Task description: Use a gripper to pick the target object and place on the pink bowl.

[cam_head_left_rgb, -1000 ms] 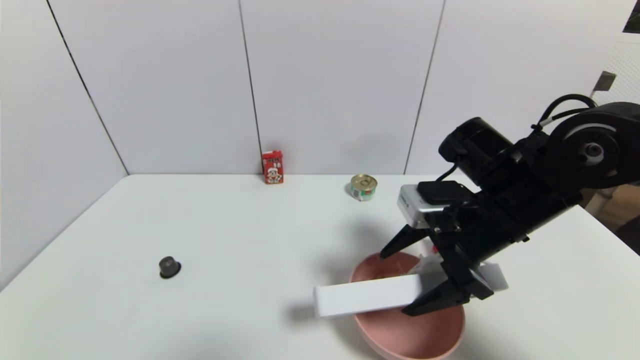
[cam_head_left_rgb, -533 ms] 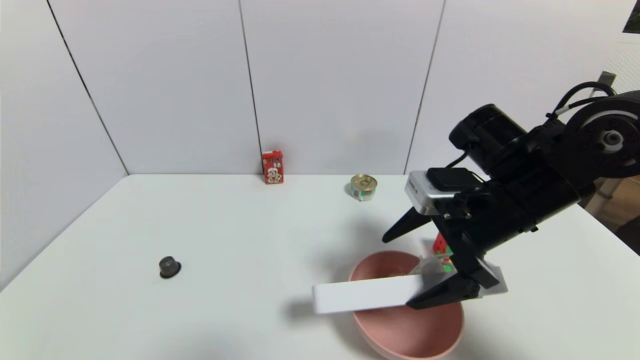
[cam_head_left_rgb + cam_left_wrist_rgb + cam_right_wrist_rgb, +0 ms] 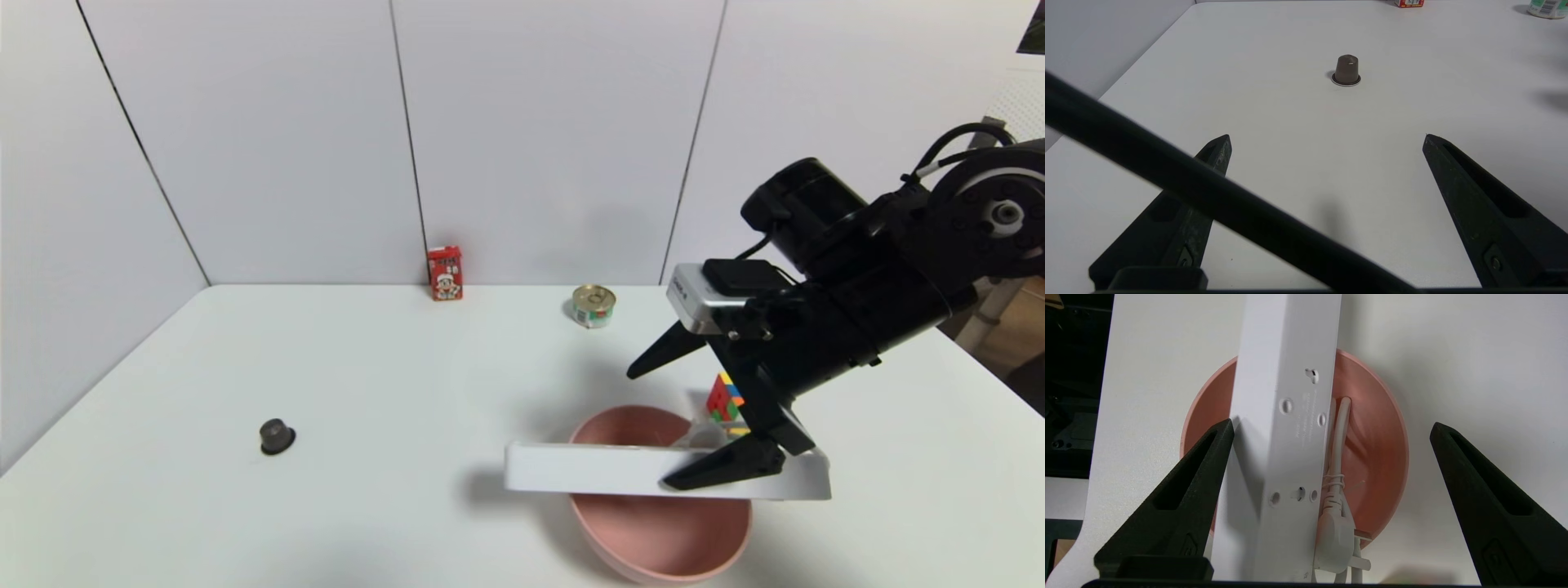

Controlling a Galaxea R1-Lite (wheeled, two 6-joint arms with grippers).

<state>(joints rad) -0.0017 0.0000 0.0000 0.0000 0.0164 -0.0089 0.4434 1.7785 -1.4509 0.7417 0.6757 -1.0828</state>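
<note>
The white power strip (image 3: 588, 480) lies level across the rim of the pink bowl (image 3: 657, 535), underside up, with both ends sticking out past the bowl. In the right wrist view, the strip's screw-holed underside (image 3: 1286, 437) spans the bowl (image 3: 1376, 428). Its bundled cord and plug (image 3: 1335, 535) hang beside it into the bowl. My right gripper (image 3: 647, 430) hovers just over the strip's right half, open. Its fingers (image 3: 1331, 424) stand far apart on either side of the strip and do not clamp it. My left gripper (image 3: 1327, 138) is open over bare table.
A multicoloured puzzle cube (image 3: 724, 398) sits just behind the bowl, partly hidden by my right arm. A small tin can (image 3: 593, 305) and a red carton (image 3: 445, 273) stand at the back. A dark capsule (image 3: 277, 436) rests on the left of the table.
My right gripper has opened wide and risen a little, letting go of the power strip. The strip has dropped from a tilt to lie level across the bowl's rim.
</note>
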